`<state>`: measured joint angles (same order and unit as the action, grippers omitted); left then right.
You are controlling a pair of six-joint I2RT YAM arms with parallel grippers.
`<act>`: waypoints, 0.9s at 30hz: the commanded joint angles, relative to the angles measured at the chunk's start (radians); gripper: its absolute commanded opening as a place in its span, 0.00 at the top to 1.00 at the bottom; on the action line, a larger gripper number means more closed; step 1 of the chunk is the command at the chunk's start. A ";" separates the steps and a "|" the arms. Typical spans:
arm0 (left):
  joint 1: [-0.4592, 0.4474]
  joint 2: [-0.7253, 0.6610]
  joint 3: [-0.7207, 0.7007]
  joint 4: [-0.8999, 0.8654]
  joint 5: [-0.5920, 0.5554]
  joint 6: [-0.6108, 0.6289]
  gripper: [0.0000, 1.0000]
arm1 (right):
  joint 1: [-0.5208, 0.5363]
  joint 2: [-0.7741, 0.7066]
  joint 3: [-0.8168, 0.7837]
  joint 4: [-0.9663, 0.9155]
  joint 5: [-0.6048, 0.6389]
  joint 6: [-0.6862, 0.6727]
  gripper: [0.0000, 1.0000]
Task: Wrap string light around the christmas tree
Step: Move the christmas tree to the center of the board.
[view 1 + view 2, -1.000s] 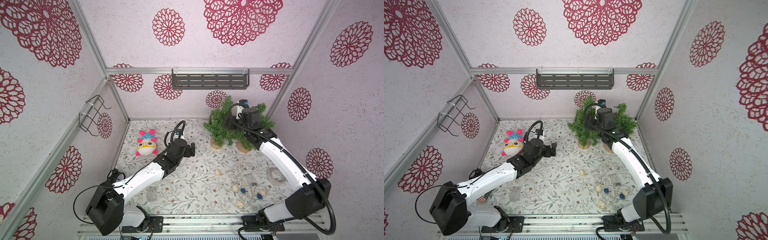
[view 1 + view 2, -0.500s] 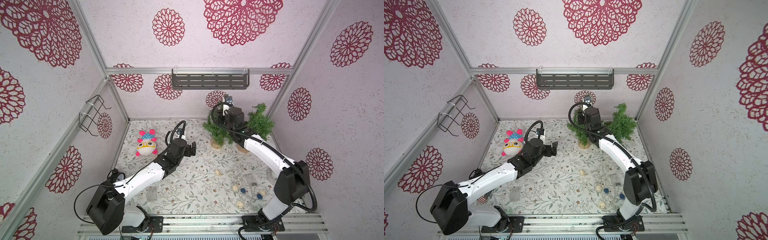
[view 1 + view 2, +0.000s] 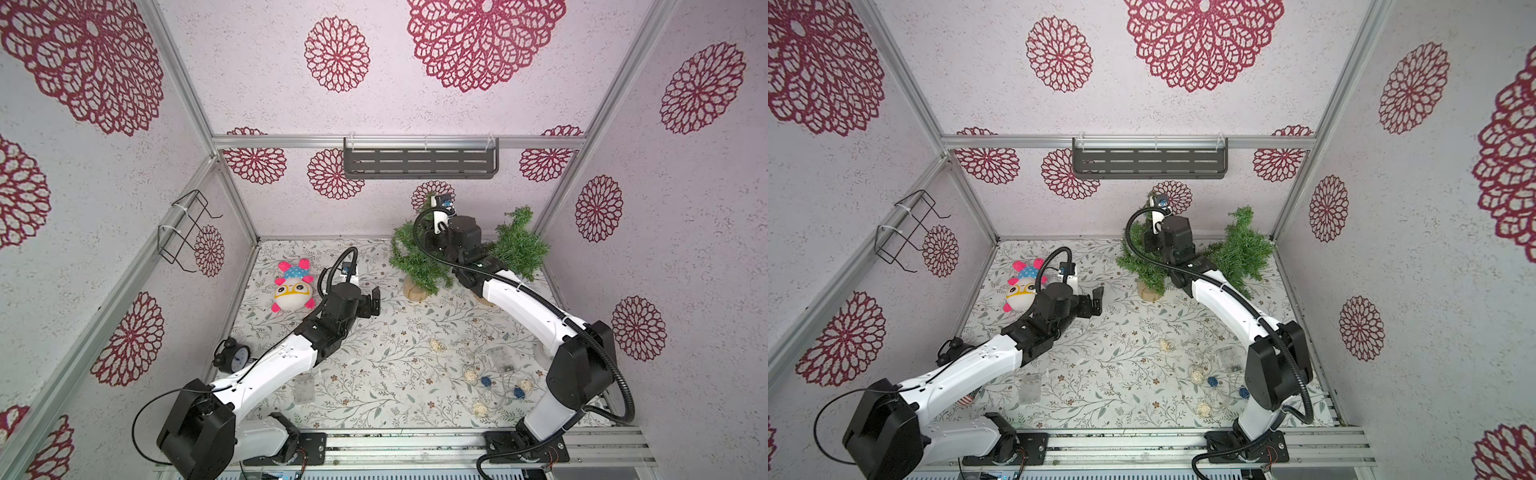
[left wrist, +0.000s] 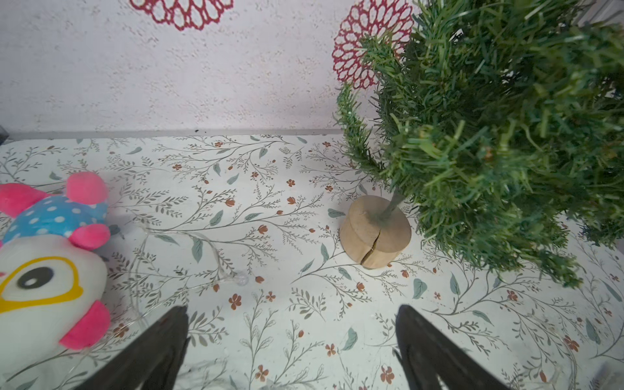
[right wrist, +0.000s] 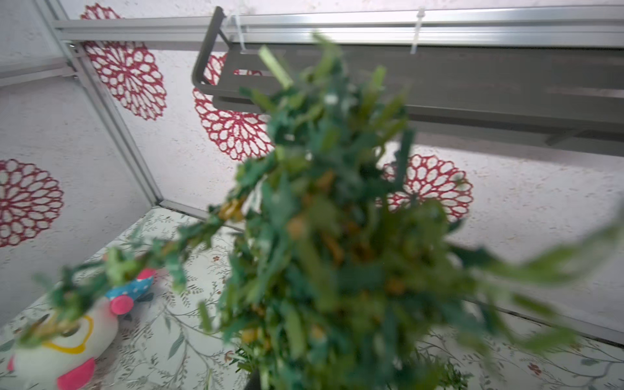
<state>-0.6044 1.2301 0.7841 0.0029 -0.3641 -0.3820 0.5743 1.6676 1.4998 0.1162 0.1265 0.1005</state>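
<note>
Bright, even light in both top views, soft and coming from overhead, with no glare off the table [image 3: 374, 332]. I see only faint shadows, pooled under the arms around seven and four o'clock. The frame posts [image 3: 183, 83] splay outward at ten and two: that's the wide lens. The left wrist view is crisp mid-frame, the plush toy [image 4: 44, 263] goes soft, and the left claw [image 4: 292, 312] reads as a dark silhouette. In the right wrist view the christmas tree [image 5: 331, 236] is badly blurred, too close, while the wall [image 5: 189, 169] behind is fairly clear.

christmas tree [image 3: 409, 266]: green | plush toy [image 3: 291, 293]: white, pink, blue with dots | walls [image 3: 249, 62]: crimson rosettes | table [image 3: 395, 340]: leafy print
</note>
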 commanded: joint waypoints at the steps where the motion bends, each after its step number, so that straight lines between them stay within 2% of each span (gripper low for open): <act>1: 0.027 -0.067 -0.034 -0.041 -0.004 -0.012 0.02 | 0.045 -0.052 0.060 0.068 -0.073 0.061 1.00; 6: 0.042 -0.149 -0.088 -0.065 0.010 -0.040 0.02 | 0.122 -0.052 -0.005 0.056 -0.047 0.010 1.00; 10: 0.043 -0.173 -0.099 -0.095 0.014 -0.052 0.03 | 0.130 -0.054 -0.036 0.065 -0.066 0.041 1.00; 11: 0.043 -0.180 -0.099 -0.102 0.015 -0.053 0.03 | 0.131 -0.054 -0.039 0.063 -0.070 0.046 0.97; 17: 0.043 -0.204 -0.112 -0.104 0.052 -0.074 0.03 | 0.134 -0.077 -0.019 -0.004 -0.085 0.048 0.71; 21: 0.041 -0.195 -0.112 -0.092 0.077 -0.085 0.02 | 0.134 -0.100 0.010 -0.113 -0.139 0.057 0.47; 27: 0.021 -0.187 -0.105 -0.085 0.094 -0.088 0.02 | 0.133 -0.176 -0.025 -0.204 -0.187 0.075 0.22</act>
<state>-0.5720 1.0401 0.6785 -0.0937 -0.2890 -0.4553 0.7078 1.5764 1.4685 -0.0338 -0.0185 0.1589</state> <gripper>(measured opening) 0.979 0.750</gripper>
